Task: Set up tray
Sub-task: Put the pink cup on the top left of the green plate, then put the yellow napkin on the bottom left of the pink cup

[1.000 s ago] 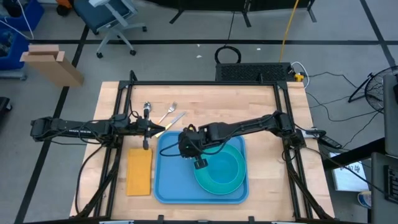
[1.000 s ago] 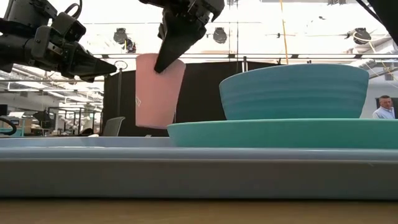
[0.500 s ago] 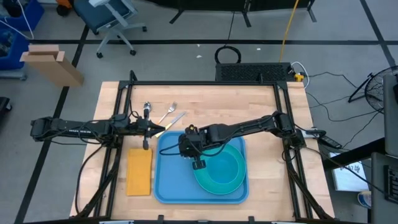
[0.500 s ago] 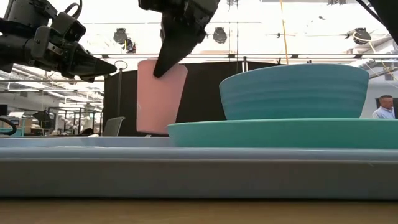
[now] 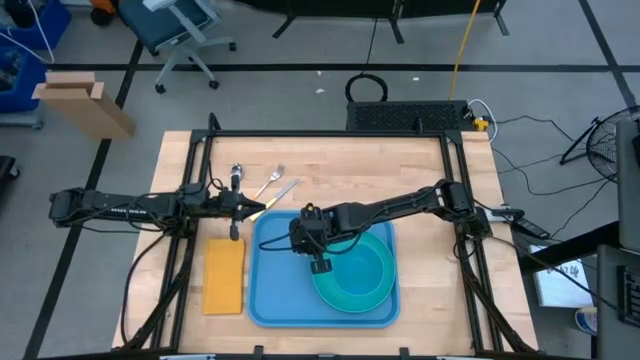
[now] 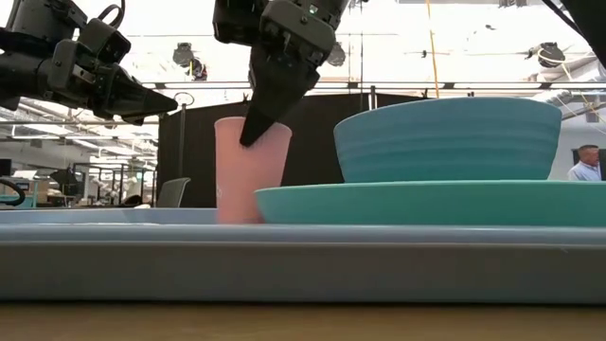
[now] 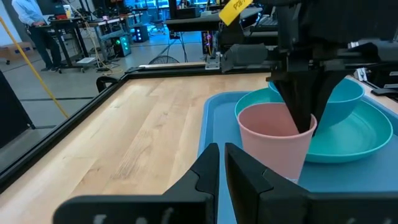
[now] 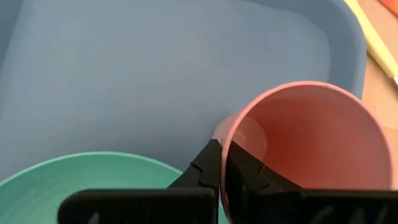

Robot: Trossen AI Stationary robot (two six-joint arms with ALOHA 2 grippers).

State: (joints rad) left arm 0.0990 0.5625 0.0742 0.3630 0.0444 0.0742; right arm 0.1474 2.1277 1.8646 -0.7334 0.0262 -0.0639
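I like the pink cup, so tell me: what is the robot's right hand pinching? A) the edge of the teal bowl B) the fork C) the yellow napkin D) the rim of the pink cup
D: the right hand is closed on the rim of the pink cup, one finger inside and one outside, with the cup over the blue tray beside the teal bowl.

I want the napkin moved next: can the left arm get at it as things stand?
Probably yes: the left gripper hangs shut and empty just beyond the napkin, which lies uncovered beside the tray.
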